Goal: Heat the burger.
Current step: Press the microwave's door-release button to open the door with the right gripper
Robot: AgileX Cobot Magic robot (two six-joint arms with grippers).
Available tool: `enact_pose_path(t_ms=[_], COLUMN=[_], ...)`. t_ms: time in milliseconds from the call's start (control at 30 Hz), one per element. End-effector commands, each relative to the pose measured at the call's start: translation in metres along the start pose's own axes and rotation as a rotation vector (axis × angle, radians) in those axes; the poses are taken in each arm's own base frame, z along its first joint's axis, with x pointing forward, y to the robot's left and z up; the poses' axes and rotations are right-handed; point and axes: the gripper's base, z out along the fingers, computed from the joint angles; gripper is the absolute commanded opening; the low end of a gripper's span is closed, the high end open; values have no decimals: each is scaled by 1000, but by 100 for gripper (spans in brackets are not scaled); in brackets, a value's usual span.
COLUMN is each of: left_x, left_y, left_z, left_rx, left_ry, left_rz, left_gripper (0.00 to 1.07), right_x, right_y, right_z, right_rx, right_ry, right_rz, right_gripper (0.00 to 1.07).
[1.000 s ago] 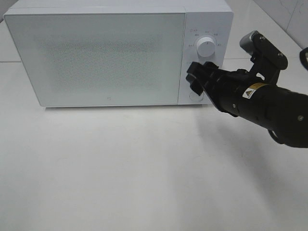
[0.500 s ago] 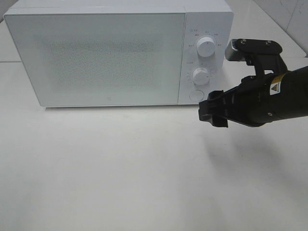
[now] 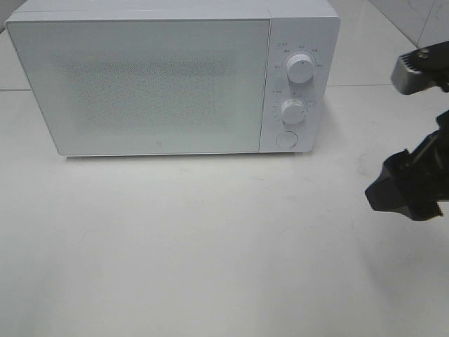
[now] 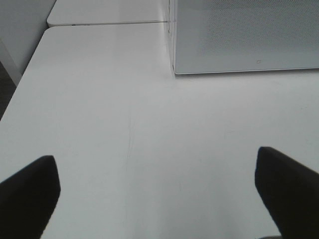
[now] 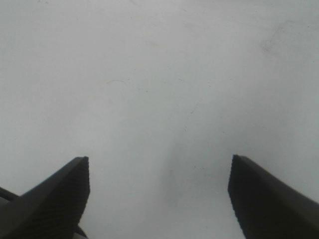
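White microwave (image 3: 154, 77) sits at the back of the pale table (image 3: 210, 253). Its door (image 3: 140, 84) is shut and the frosted front can't be seen through. The burger shows in no view, so I can't tell where it is.

Control panel is right of the door: upper dial (image 3: 300, 68), lower dial (image 3: 292, 111), round button (image 3: 285, 139) under them.

Right gripper (image 5: 158, 169) hangs over bare table at the right edge of the high view, well apart from the microwave. Jaws apart, nothing between them but tabletop.

Left gripper (image 4: 154, 157) is outside the high view. Its wrist view shows it over the table, facing the microwave's front left corner. Jaws wide apart, nothing held.
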Motion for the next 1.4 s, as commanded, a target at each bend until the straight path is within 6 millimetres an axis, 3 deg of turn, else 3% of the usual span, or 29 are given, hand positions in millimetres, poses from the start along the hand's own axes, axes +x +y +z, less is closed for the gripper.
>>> enact_pose_path(t_ms=[33,167,267,700,967,1100,1400], left_x=[3,3,3,3,3,3,2], left_y=[-1,-1,-1,-1,-1,-1,0], left_z=[-2,-2,-2,-2,-2,-2,-1], left_rx=[3,3,3,3,3,3,0], left_ry=[-17,-17,-17,-17,-17,-17,-11], left_rz=[-5,-5,-5,-5,-5,-5,-4], left_gripper=[100,100,100,100,100,100,100], right_x=[10,20,41,89,125,141,145], right_y=[-3,-4,-6,-17,-12,-11,-11], right_z=[-26,-48,-86,-138,-144,-132,-132], right_rx=[12,13,12,160,234,248,256], right_ry=[-8,-39,-140,-345,-490,-545,-572], right_rz=[-37,-53,-50,57,123,127,124], right_gripper=[77,76,76,76,76,76,76])
